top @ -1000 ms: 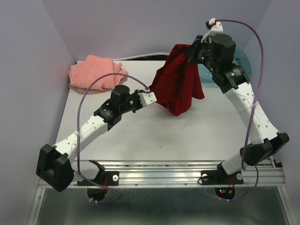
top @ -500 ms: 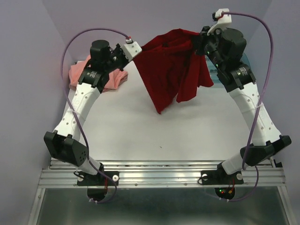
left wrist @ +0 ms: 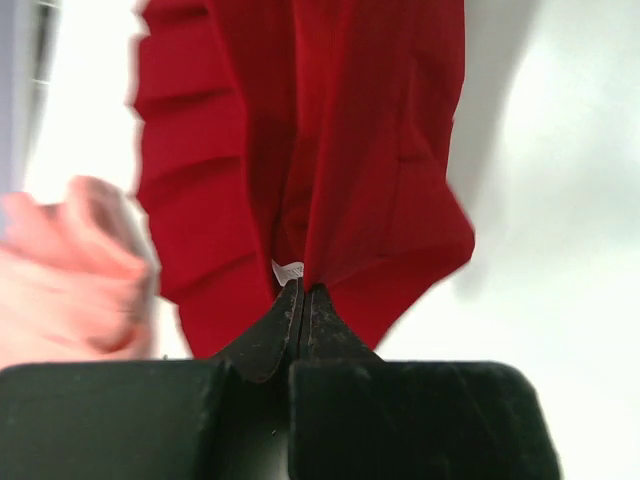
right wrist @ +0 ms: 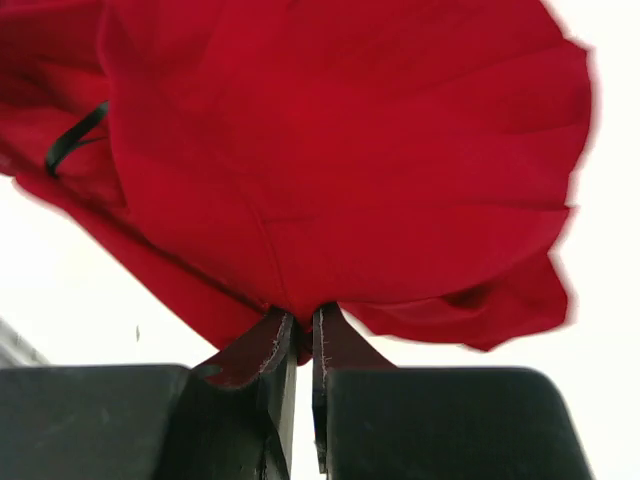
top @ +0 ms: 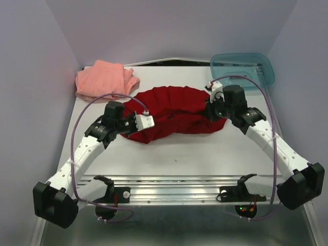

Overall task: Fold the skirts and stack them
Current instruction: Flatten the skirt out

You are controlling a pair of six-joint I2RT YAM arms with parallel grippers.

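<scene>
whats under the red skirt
Only the white table shows around the red skirt, which both grippers hold up over it. Whatever is beneath the cloth is covered, so I cannot tell.

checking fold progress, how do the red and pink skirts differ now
The red skirt is pleated, the pink skirt plain. The red skirt hangs over mid-table, pinched by the left gripper and right gripper; the pink skirt sits bunched, untouched, far left. Only the pink skirt rests on the table.
</scene>
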